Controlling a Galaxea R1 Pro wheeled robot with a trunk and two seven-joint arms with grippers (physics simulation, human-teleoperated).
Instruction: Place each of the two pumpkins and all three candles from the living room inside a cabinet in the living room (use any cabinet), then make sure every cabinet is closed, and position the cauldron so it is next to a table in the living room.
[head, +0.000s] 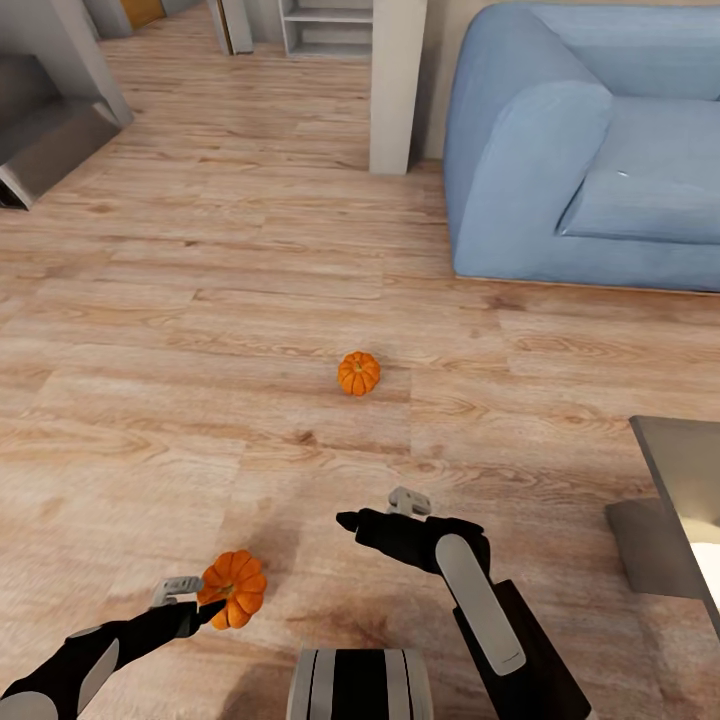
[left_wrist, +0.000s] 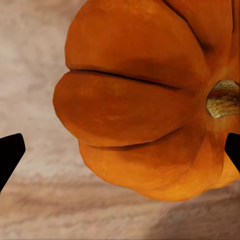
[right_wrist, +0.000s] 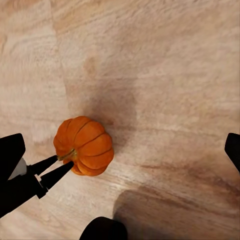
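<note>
Two pumpkins show on the wood floor (head: 200, 330): we see the near pumpkin (head: 234, 588) low in the head view, and the far pumpkin (head: 358, 373) sitting alone on the boards, well apart from it and nearer the sofa (head: 520, 170). Our left gripper (head: 200, 600) is at the near pumpkin, its dark fingertips spread wide apart at the stem side of the fruit; the right wrist view shows those tips (right_wrist: 62, 167) touching it, though we cannot tell if they truly grip it. Our right gripper (head: 375, 510) hangs above the floor between the two pumpkins, its fingers spread wide with nothing between them. From the sofa, a corner of the table (head: 665, 450) lies nearer us, at the view's right edge.
</note>
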